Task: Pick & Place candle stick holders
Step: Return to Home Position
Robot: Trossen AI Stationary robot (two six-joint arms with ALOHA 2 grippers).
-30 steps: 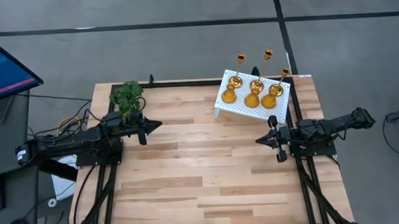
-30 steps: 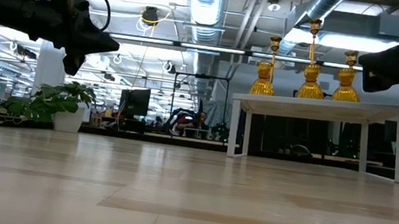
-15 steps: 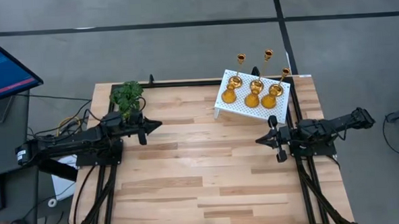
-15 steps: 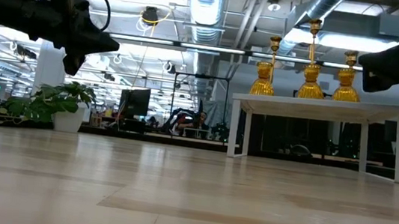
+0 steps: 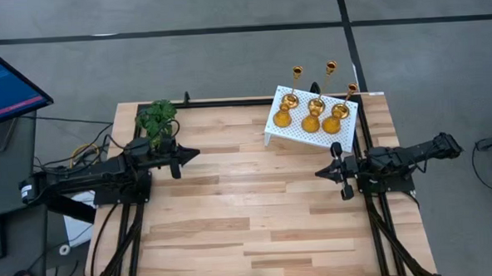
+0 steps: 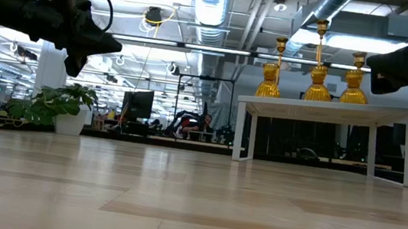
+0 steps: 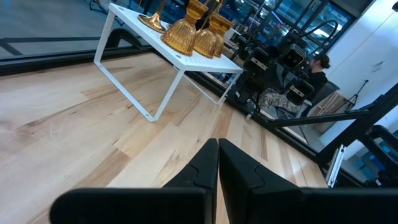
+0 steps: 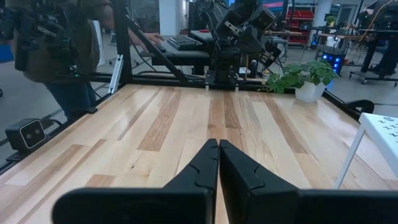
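Note:
Six gold candle stick holders stand by their bases on a white perforated stand (image 5: 345,125) at the table's far right: three squat amber bulbs (image 5: 311,123) in front, three tall thin sticks (image 5: 329,68) behind. They also show in the low view (image 6: 318,73) and the left wrist view (image 7: 186,34). My left gripper (image 5: 195,154) is shut and empty above the table's left side, near the plant. My right gripper (image 5: 319,173) is shut and empty above the table's right side, nearer than the stand. Their own views show the shut fingers of the left gripper (image 7: 218,149) and the right gripper (image 8: 218,149).
A green leafy plant in a white pot (image 5: 156,119) stands at the far left of the table. Bare wooden tabletop (image 5: 249,204) lies between the arms and toward the near edge. A person (image 8: 56,43) stands beyond the table's left side.

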